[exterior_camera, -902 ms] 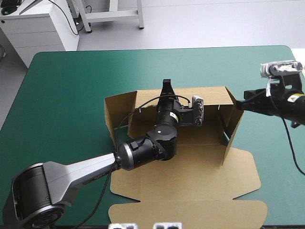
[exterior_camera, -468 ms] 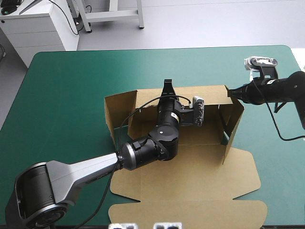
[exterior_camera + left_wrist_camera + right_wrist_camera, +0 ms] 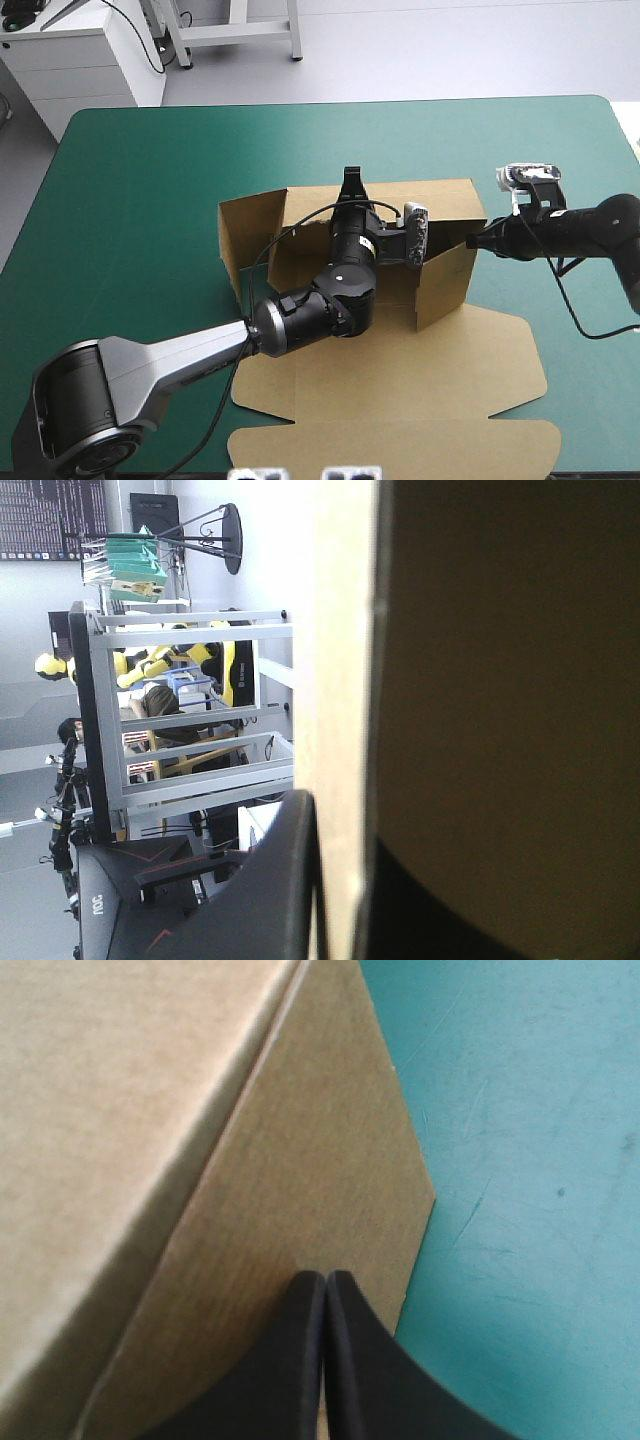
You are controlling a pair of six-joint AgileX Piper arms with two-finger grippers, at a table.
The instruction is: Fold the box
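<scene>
The brown box (image 3: 400,370) lies mid-table with its back and left walls raised and its lid flat toward the near edge. My left gripper (image 3: 350,183) reaches from inside the box to the top of the back wall. In the left wrist view the board's pale edge (image 3: 340,680) runs between its black fingers (image 3: 270,900), so my left gripper (image 3: 340,880) is shut on that wall. My right gripper (image 3: 473,242) is shut, and its tip touches the outside of the right wall (image 3: 445,285), which leans inward. In the right wrist view the pointed right gripper (image 3: 325,1280) rests against brown board (image 3: 300,1160).
The teal-green cover (image 3: 150,200) lies bare on the far side and to both sides of the box; in the right wrist view the cover (image 3: 520,1160) shows just beside the flap. The left arm's black body (image 3: 320,300) lies across the box floor.
My right gripper has moved left and toward the near edge, pushing the right wall, which has swung inward over the box floor. The left arm has stayed put.
</scene>
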